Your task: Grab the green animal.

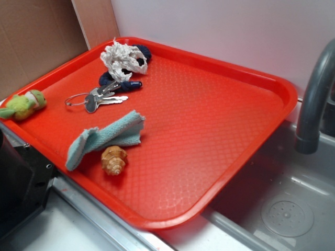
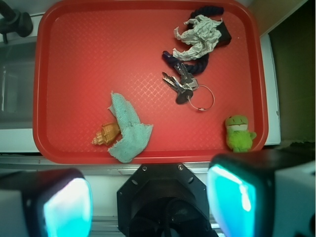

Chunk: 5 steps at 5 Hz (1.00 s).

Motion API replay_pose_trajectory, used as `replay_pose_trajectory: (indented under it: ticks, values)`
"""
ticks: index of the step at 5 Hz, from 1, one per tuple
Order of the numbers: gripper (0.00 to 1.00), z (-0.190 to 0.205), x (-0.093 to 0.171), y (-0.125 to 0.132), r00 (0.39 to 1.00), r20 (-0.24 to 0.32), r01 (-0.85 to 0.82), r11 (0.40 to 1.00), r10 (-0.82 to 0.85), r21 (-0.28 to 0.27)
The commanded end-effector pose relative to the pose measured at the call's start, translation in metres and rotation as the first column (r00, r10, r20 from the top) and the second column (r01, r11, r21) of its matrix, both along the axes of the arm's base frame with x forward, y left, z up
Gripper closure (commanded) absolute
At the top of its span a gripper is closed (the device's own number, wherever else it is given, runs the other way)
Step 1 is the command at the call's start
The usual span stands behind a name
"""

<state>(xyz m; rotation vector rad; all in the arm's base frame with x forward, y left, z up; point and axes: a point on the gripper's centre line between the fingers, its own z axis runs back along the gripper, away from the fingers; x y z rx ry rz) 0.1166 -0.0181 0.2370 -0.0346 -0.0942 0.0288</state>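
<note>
Fingers spread wide, holding nothing, touching nothing; gripper hangs high above tray's near edge. Green animal lies on red tray near corner rim, beside keys, apart from teal cloth and seashell.

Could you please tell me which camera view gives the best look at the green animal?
The wrist view shows it best: the green animal sits whole and unobstructed in a corner of the red tray, seen from above with its face visible. The exterior view shows the toy only at the picture's left edge, lying on the tray rim.
</note>
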Motion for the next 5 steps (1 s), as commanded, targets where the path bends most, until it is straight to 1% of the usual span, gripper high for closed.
replay_pose_trajectory:
  ticks: [1, 2, 3, 4, 5]
  values:
    - [0.0, 0.0, 0.0, 0.0, 1.0, 0.0, 0.0, 1.0, 0.0, 0.0]
    - [0.0, -0.047, 0.009, 0.028, 0.996, -0.076, 0.058, 0.998, -0.056, 0.028]
    - [0.0, -0.077, -0.001, 0.052, 0.992, -0.097, 0.088, 0.996, -0.085, 0.027]
    - [0.0, -0.108, -0.027, 0.087, 0.995, -0.095, 0.021, 1.0, -0.021, -0.001]
    - [0.0, -0.108, -0.027, 0.087, 0.995, -0.095, 0.021, 1.0, -0.021, -0.001]
